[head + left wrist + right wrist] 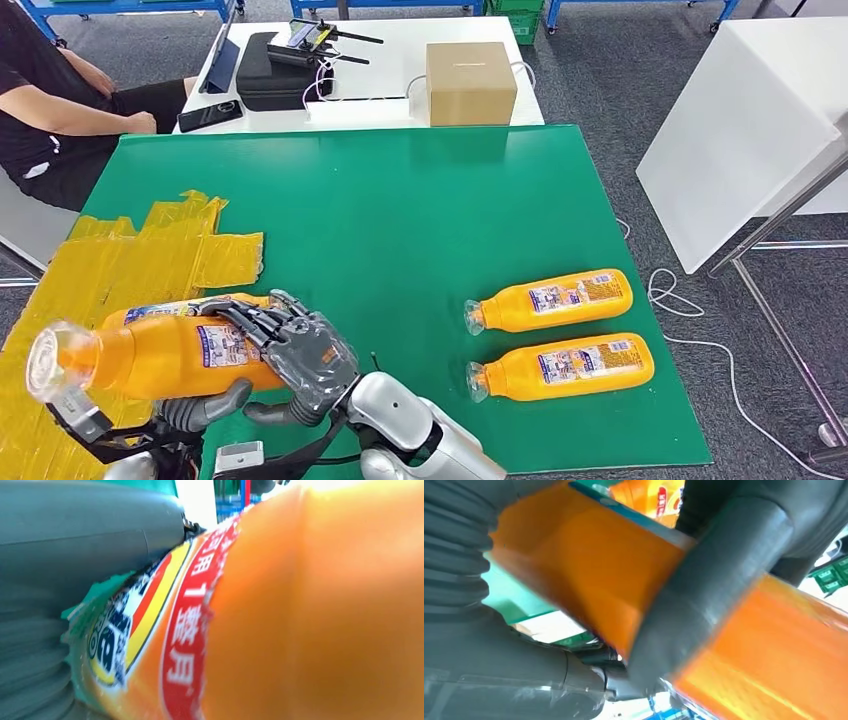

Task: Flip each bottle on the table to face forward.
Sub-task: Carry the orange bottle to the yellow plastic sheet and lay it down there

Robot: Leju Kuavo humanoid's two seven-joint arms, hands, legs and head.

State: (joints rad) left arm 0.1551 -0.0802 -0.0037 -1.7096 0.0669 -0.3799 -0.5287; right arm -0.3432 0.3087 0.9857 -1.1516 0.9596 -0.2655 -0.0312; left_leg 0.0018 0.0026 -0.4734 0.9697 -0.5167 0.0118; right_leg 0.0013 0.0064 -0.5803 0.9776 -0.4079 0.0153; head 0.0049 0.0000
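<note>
Your right robot hand (290, 350) is open beside an orange bottle (150, 355) at seven o'clock; the left robot hand (205, 405) clasps it from beneath. Two bottles (555, 300) lie on the bench (400, 220) at four o'clock.

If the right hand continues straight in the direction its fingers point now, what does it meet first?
The right hand is already open beside the orange bottle, its fingers pointing left. Beyond lies the yellow tape patch on the green table; depth is unclear.

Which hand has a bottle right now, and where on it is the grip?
Only the left hand grips an orange bottle: the right hand is open beside its base end, and the left hand supports it from beneath.
</note>
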